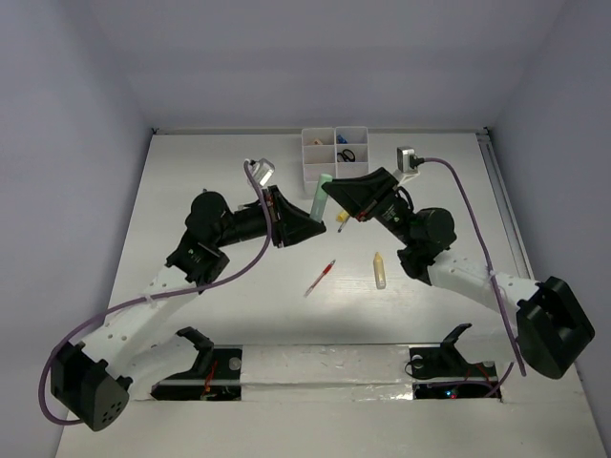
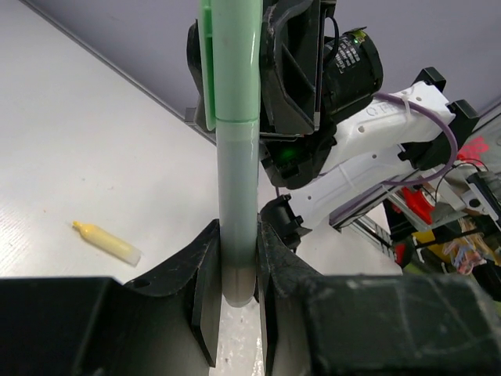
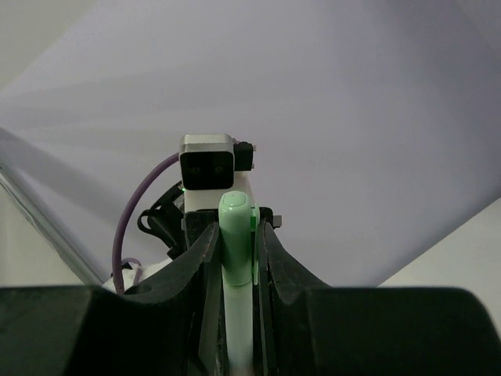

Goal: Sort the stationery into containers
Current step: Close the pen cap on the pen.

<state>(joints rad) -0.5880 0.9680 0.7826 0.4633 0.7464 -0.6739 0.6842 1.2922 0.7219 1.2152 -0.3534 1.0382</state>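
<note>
A pale-green marker [image 1: 322,197] hangs above the table, held at both ends. My left gripper [image 1: 311,219] is shut on its barrel end [image 2: 237,258]. My right gripper [image 1: 331,183] is shut on its darker green cap [image 3: 237,227]. The two grippers face each other just in front of the white divided tray [image 1: 335,130]. Small black scissors [image 1: 347,154] lie in one of the tray's compartments. On the table lie a red pen [image 1: 321,278], a cream marker [image 1: 380,270] and a yellow marker [image 1: 341,222], the last partly under the right gripper.
A pale yellow tube [image 2: 106,243] lies on the table to the left in the left wrist view. The right arm's body [image 2: 344,157] fills the space straight beyond the marker. Open slots with cables [image 1: 325,372] run along the near table edge.
</note>
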